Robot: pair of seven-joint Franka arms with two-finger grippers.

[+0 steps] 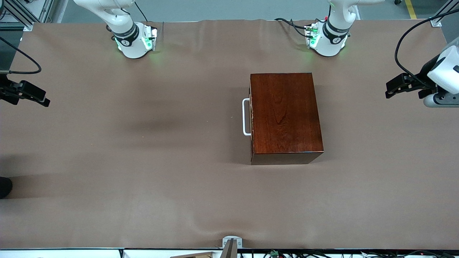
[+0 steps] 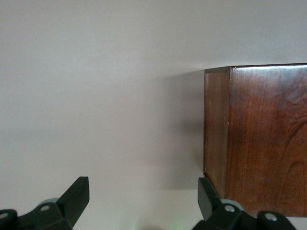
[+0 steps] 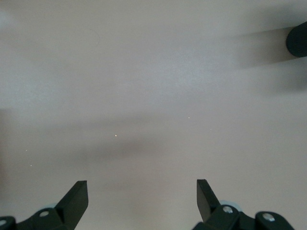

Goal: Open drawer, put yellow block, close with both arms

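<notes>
The dark reddish-brown wooden box (image 1: 285, 114) stands on the brown table, toward the left arm's end. Its drawer is shut; only the white U-shaped handle (image 1: 246, 117) shows, facing the right arm's end. The yellow block is out of view in every frame. My left gripper (image 1: 390, 89) hangs open and empty over the table's edge at the left arm's end. In the left wrist view it (image 2: 144, 196) is open, with a corner of the box (image 2: 259, 139) beside it. My right gripper (image 1: 43, 99) is open and empty over the right arm's end, over bare table in its wrist view (image 3: 142, 199).
The brown table cover (image 1: 143, 161) lies flat near the front edge. A dark rounded object (image 1: 4, 186) sits at the table's edge at the right arm's end and also shows in the right wrist view (image 3: 298, 39). A small metal bracket (image 1: 232, 243) sits at the front edge.
</notes>
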